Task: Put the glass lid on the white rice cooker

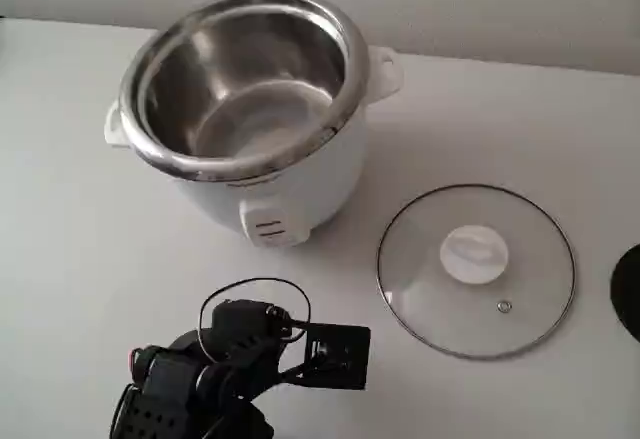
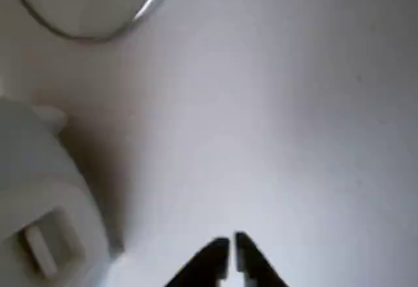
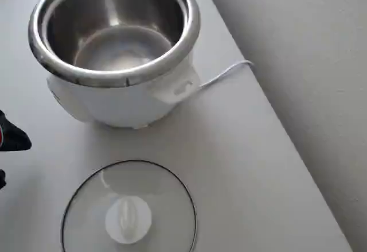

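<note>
In the overhead view the cooker (image 1: 250, 109) stands open near the back of the table (image 1: 80, 289), its steel pot bare and switch panel facing the camera, so the rim is ready to take a cover. The lid (image 1: 476, 270) lies flat on the table to the right and in front, well apart from the cooker, knob up, which leaves that knob as the obvious place to grab. The arm sits low at the bottom edge, left of the lid and touching nothing; the step in hand looks like the reach toward the lid, with the task barely begun. Over to the wrist view: the gripper (image 2: 229, 261) shows its two dark fingertips nearly together, just a sliver between them, holding nothing, pointing at bare table. The cooker's white body bulges in at lower left and an arc of the lid's metal rim curves across the top left. My read is the jaws must spread before they can take the knob. Fixed view now: cooker at top, its white cord (image 3: 226, 73) trailing off the table edge, and the lid flat just below it, knob centred, nothing on it.
</note>
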